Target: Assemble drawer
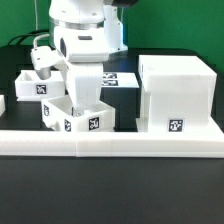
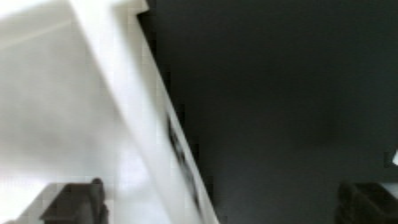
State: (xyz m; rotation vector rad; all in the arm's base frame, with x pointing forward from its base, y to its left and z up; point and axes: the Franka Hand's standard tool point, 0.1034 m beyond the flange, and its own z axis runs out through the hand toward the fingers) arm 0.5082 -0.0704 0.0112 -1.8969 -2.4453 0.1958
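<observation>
White rail (image 1: 110, 142): nearest, along the table front. Cabinet (image 1: 176, 95): behind it, exterior view's right. Drawer (image 1: 78, 117): open-topped, near the cabinet, under the arm. Gripper (image 2: 217, 200): fingers (image 2: 71, 203) spread, one beside the drawer wall. Step, judged: grasping the drawer. Next: close on the wall.
</observation>
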